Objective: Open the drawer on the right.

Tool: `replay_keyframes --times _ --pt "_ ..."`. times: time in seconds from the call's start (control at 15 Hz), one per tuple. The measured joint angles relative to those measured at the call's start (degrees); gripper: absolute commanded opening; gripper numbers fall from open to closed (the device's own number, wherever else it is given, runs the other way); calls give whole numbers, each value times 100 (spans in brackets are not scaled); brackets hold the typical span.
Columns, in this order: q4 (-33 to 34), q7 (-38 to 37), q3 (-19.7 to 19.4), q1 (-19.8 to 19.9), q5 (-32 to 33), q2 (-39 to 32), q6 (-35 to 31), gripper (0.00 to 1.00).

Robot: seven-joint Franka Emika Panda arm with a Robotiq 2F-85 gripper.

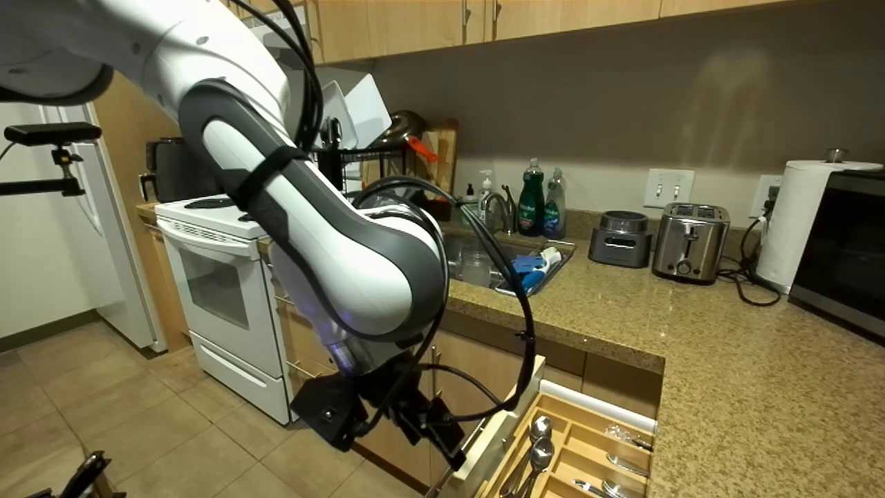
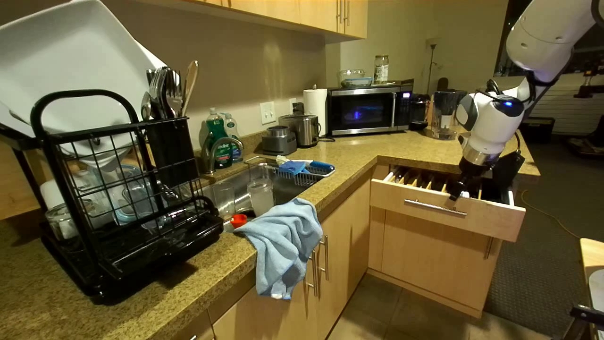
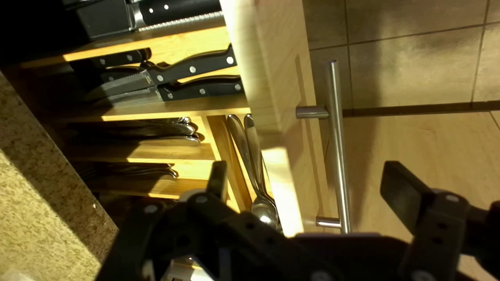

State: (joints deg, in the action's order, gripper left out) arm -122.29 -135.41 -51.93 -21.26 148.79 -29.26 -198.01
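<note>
- The drawer is standing open at the right of the frame in an exterior view, jutting out from under the bench.
- Its divided wooden tray is showing at the lower right in an exterior view, with spoons lying in the compartment along the front panel.
- My hand is showing at the bottom of the wrist view, its fingers standing spread wide apart.
- There I am seeing one finger over the tray and the other out past the metal handle; I am failing to make out whether either is touching the drawer.
- Black-handled knives are lying inside the drawer, in the upper left of the wrist view.
- My white arm is slanting down from the upper left of the frame in an exterior view.
- A toaster is standing on the bench at the right of that frame, near a paper towel roll.
- A blue cloth is hanging over the bench edge, near the middle of the frame in an exterior view; a black dish rack is filling the left.
</note>
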Motion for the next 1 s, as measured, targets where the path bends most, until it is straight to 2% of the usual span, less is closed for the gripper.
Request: replay_keyframes --times 0.27,0.4,0.8,1.0 --pt "1 0 30 13 0 -10 4 100" --pt "1 0 184 133 0 -15 4 100" --pt "70 0 1132 1141 0 -71 20 100" --pt "195 0 1469 1665 0 -73 21 100"
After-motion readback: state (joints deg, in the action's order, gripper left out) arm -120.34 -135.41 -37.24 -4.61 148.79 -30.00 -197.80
